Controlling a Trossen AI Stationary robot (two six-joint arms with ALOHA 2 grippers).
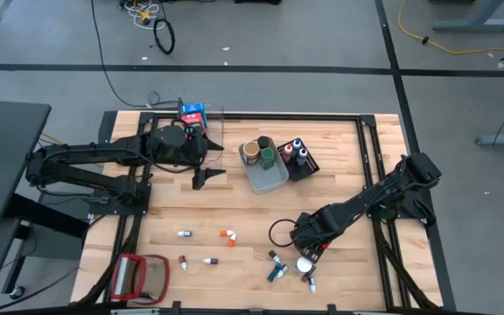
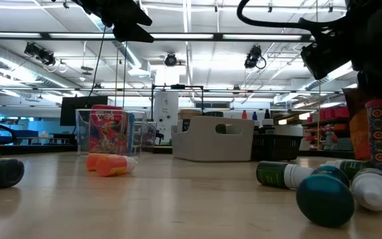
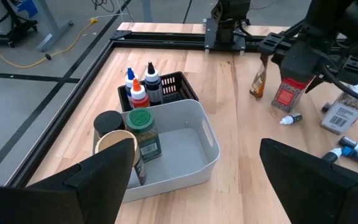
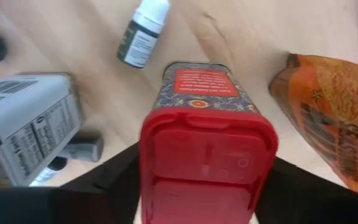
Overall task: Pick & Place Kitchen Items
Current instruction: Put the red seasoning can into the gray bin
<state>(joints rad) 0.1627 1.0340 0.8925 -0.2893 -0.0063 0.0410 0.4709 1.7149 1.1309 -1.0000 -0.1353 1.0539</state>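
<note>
R jaws wide astride red-lid tin | L jaws open, raised, empty

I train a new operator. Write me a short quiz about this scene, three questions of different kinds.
1. True or false: the left pincer holds a small bottle.
2. The green-lidded round jar stands in: A) the grey plastic bin, B) the black basket, C) the clear box?
3. Which item is at the right pincer?
Key: 1 false, it is open and empty; 2 A; 3 the red-lidded patterned tin.
</note>
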